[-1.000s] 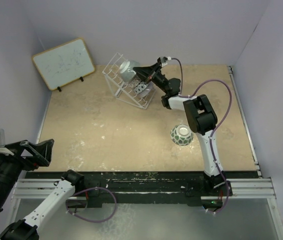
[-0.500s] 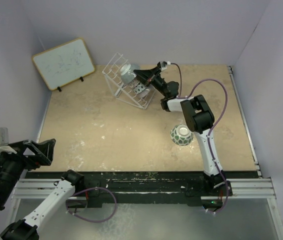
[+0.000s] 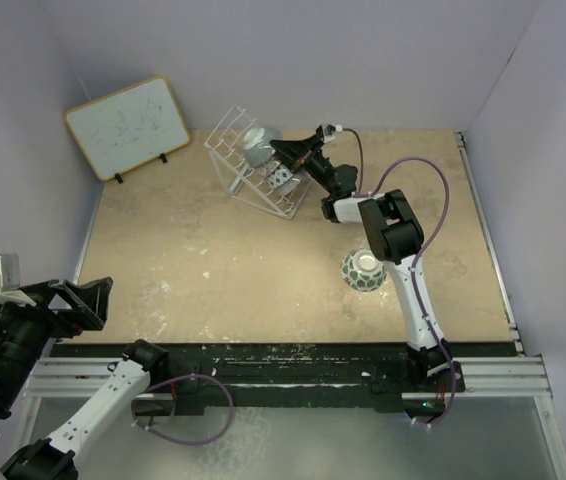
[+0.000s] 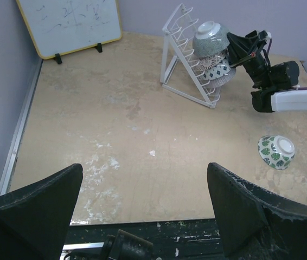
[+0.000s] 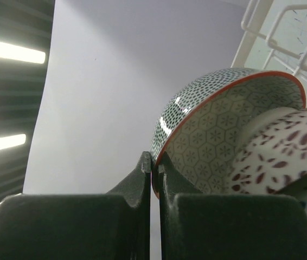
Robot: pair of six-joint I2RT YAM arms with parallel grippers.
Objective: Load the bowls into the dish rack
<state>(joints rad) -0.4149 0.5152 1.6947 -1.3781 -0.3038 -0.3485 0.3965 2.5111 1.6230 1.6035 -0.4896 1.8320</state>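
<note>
The white wire dish rack (image 3: 246, 172) stands at the back of the table, also in the left wrist view (image 4: 181, 59). My right gripper (image 3: 282, 152) is shut on the red rim of a blue-grey dotted bowl (image 5: 224, 141), holding it on edge at the rack's top (image 4: 210, 38). Other patterned bowls (image 4: 216, 70) sit in the rack below it; one with mauve marks (image 5: 283, 157) is right next to the held bowl. A green-and-white bowl (image 3: 363, 269) lies upside down on the table, right of centre. My left gripper (image 4: 145, 211) is open and empty above the table's near left edge.
A framed whiteboard (image 3: 128, 127) leans on the back left wall. Walls close the table on the left, back and right. My right arm (image 3: 393, 235) stretches from its base past the green-and-white bowl to the rack.
My right gripper has shifted slightly lower with the bowl, closer into the rack. The left arm has barely moved.
</note>
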